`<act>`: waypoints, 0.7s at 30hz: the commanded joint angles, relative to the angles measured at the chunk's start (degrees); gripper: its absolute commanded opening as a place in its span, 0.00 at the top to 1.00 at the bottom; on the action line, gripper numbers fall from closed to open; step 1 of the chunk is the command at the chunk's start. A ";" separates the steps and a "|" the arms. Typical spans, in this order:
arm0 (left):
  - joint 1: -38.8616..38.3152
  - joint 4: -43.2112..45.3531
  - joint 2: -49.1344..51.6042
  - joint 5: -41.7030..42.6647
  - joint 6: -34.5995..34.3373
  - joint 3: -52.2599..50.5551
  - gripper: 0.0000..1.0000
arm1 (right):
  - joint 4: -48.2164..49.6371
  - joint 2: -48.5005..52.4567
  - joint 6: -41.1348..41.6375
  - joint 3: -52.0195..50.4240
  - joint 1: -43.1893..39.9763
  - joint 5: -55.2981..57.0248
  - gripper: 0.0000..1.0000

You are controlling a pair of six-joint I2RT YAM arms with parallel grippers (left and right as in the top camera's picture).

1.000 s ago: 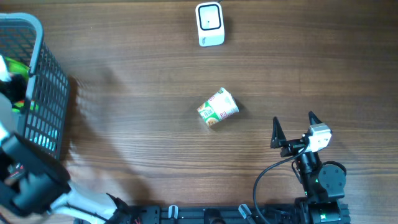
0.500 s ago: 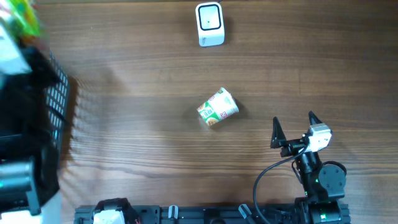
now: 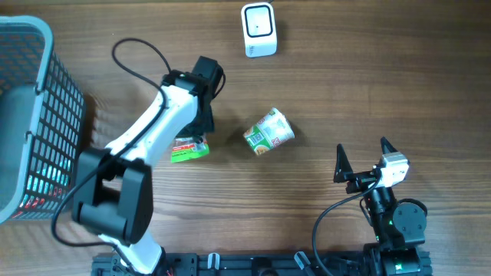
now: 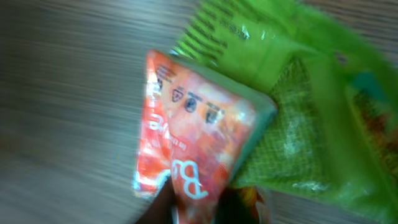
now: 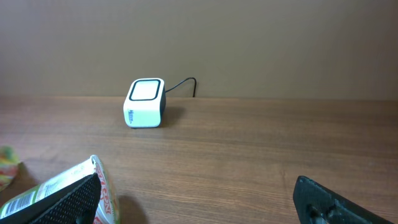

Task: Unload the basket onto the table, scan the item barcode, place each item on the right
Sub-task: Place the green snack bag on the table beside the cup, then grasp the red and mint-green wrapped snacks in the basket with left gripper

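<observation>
A red and green snack packet (image 3: 189, 149) lies on the wooden table, left of a tipped green and white cup (image 3: 269, 133). My left gripper (image 3: 201, 132) points down at the packet's right end. In the blurred left wrist view the packet (image 4: 193, 134) fills the right part of the frame, and its red corner sits between my dark fingers (image 4: 160, 208). The white scanner (image 3: 258, 29) stands at the far edge and also shows in the right wrist view (image 5: 145, 102). My right gripper (image 3: 360, 157) stands open near the front right, with the cup (image 5: 40, 185) to the left of its left finger (image 5: 65, 202).
A grey mesh basket (image 3: 54, 123) stands at the left edge of the table, with a greenish glow low inside it. The scanner's black cable (image 5: 183, 83) runs off behind it. My right arm's cable loops along the front edge.
My left arm has swung out of the basket area to the right and now reaches over the table with the packet down beside the cup. The right arm has not moved.
</observation>
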 commanded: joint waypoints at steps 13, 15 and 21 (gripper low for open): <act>23.93 4.55 -27.69 11.26 2.16 18.29 0.09 | 0.24 -0.24 0.13 -0.07 -0.17 -0.48 0.00; 35.41 6.12 -31.56 11.26 -1.31 18.29 0.05 | 0.24 -0.24 0.13 -0.07 -0.17 -0.48 0.00; 67.34 1.22 -31.71 10.47 -10.05 18.25 0.00 | 0.22 -0.24 0.11 -0.07 -0.17 -0.48 0.00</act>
